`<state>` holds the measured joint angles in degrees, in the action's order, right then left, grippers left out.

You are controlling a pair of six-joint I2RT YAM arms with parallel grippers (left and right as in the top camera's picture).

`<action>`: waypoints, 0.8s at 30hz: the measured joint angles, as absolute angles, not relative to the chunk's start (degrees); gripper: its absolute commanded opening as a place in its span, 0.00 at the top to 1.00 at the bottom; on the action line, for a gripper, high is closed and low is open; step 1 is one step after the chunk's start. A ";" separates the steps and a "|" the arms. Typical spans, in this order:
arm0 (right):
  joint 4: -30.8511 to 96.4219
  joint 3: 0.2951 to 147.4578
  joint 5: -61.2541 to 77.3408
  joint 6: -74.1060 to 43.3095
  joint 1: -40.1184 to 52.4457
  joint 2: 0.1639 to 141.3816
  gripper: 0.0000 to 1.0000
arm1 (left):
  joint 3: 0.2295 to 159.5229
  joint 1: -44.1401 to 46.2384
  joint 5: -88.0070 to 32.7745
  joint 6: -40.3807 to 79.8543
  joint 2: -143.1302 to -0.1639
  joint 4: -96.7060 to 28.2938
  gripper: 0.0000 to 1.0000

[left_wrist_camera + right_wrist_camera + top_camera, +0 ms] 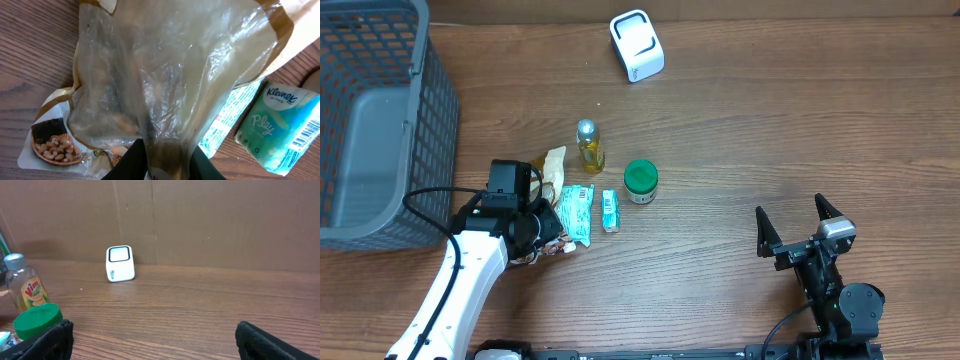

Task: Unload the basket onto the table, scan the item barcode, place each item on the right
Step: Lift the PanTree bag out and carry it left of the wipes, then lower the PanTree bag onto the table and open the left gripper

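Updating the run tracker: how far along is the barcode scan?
Done: nothing yet; no item is at the scanner. In hand: left end effector pinches the snack bag, which lies on the table. To do: lift it, show its barcode to the scanner. Right end effector is open, holding nothing.

overhead: straight down, whole tabletop (740, 120), far up
left wrist: jammed right against a clear snack bag (165, 75)
right wrist: low, level, facing the white scanner (120, 263)
shared: white scanner, upper middle of overhead too
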<state>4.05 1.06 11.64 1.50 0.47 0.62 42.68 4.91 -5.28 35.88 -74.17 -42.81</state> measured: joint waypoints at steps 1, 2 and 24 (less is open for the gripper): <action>4.05 1.06 11.64 1.48 0.47 0.62 0.00 | 42.68 4.91 -5.30 35.88 -74.41 -42.65 0.80; 4.05 1.06 11.64 1.48 0.47 0.62 0.00 | 42.68 4.91 -5.28 35.90 -74.67 -42.54 0.80; 4.01 1.06 11.62 1.48 0.47 0.62 0.00 | 48.77 4.91 -7.22 33.69 -79.20 -49.17 0.42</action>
